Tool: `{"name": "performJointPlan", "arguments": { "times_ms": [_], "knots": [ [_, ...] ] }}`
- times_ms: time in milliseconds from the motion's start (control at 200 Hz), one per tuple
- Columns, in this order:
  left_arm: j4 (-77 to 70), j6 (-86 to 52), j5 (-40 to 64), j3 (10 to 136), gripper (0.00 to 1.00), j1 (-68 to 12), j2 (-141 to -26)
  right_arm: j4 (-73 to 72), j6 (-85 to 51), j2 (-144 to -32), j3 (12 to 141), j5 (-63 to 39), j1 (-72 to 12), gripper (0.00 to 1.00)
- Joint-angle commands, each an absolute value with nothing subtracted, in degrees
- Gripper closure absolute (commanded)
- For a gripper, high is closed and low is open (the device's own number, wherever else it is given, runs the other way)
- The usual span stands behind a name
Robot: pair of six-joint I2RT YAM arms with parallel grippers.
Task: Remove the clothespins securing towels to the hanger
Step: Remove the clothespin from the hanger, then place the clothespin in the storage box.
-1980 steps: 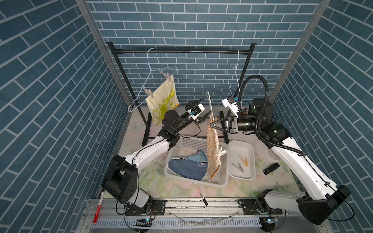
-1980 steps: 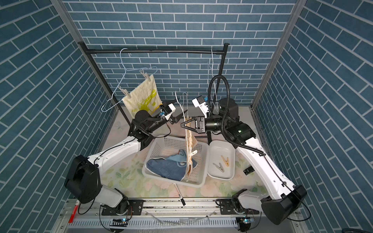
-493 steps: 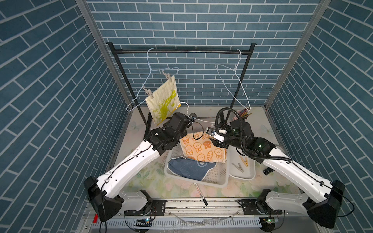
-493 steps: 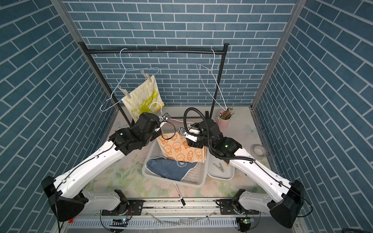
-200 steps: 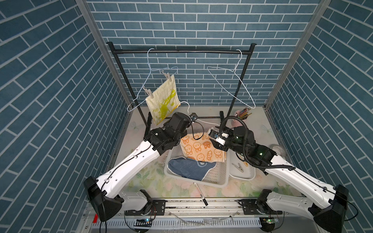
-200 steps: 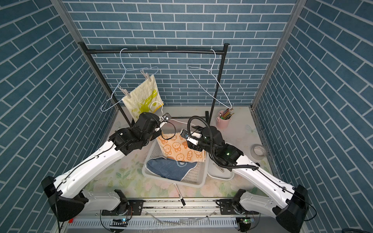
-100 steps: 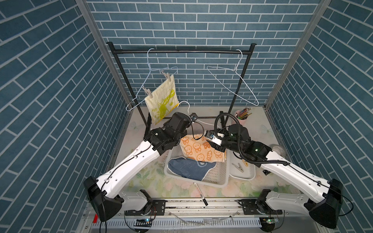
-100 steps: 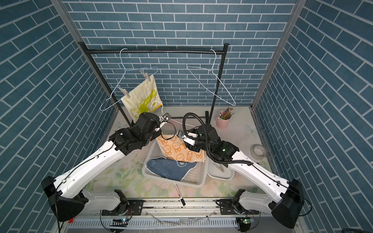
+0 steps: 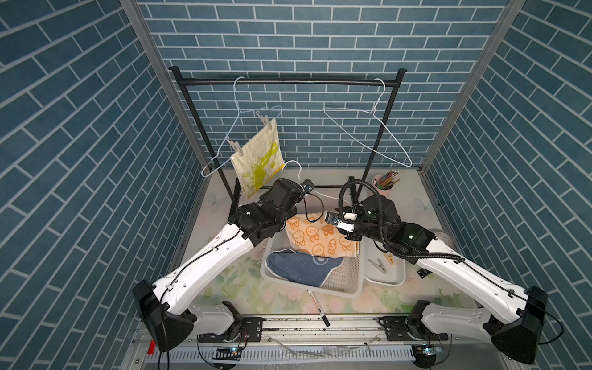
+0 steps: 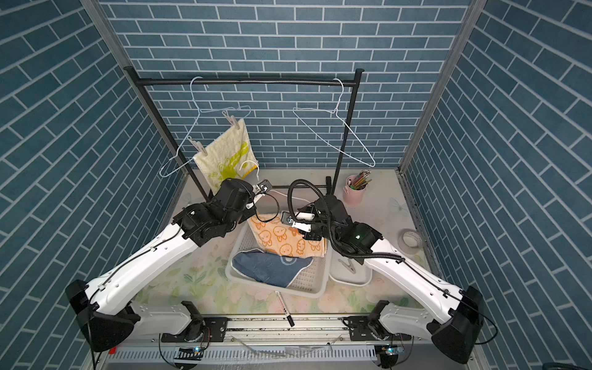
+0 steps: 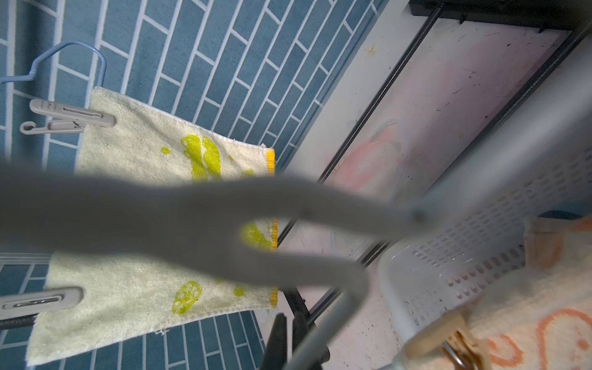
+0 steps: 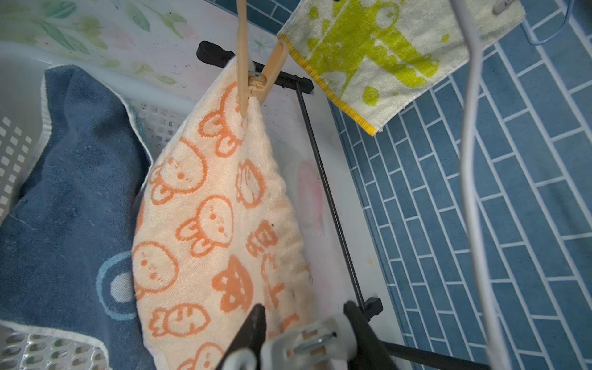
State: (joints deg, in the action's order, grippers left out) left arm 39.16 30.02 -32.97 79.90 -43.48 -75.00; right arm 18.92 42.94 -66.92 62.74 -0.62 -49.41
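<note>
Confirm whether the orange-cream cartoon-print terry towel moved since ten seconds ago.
Yes. The towel has dropped: it hung edge-on above the white perforated plastic basket, and now hangs face-on above that basket's far end.

Yellow towel [image 9: 259, 163] hangs from grey clothespins [image 9: 234, 146]; orange towel [image 9: 315, 238], tan-pinned, overlaps blue towel [image 9: 299, 267]

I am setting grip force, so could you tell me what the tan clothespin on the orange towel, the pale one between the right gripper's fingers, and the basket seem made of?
Tan clothespin: smooth, even-coloured, moulded look; probably plastic, possibly wood.
Pale grey clothespin: matte plastic with a metal spring; blurred, so unsure.
Basket: white, slightly glossy plastic, moulded slots in its walls.
</note>
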Motion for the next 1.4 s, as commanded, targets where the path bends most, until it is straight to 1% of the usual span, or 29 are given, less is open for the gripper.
{"name": "performJointPlan", "arguments": {
  "times_ms": [0,275,345,440,705,835,1000,1220,1310,1395],
  "knots": [
    [38.25,29.38,-32.98,80.44,1.0,-43.77,-74.95,19.6,46.14,-67.02,64.42,-0.2,-49.65,0.66],
    [38.45,29.24,-32.96,80.15,1.0,-43.77,-74.94,19.79,45.68,-66.52,64.76,-1.52,-49.65,0.91],
    [38.45,29.11,-33.01,79.98,1.0,-43.77,-75.13,19.81,44.86,-66.12,64.94,-1.89,-49.7,0.95],
    [38.35,29.16,-32.88,79.77,1.0,-43.77,-75.08,19.52,43.35,-65.44,65.36,-2.04,-49.66,0.97],
    [38.34,28.29,-32.7,79.08,1.0,-43.77,-75.19,18.62,38.54,-60.81,65.8,-3.51,-49.48,0.98],
    [38.42,27.89,-32.66,78.71,1.0,-43.77,-75.19,20.09,36.83,-57.94,65.41,-1.91,-49.48,0.98],
    [38.64,27.7,-33.8,78.38,1.0,-43.7,-74.87,30.68,36.61,-54.22,65.1,6.08,-49.44,0.98],
    [38.78,27.72,-34.45,78.66,1.0,-43.68,-74.62,47.12,39.47,-50.93,61.16,22.23,-49.29,0.98],
    [39.0,27.69,-34.54,78.92,1.0,-43.68,-74.62,49.61,39.15,-49.62,58.81,24.53,-48.3,0.98],
    [39.11,27.44,-34.41,79.02,1.0,-43.68,-74.66,52.13,38.16,-49.13,57.23,24.28,-46.31,0.98]
  ]
}}
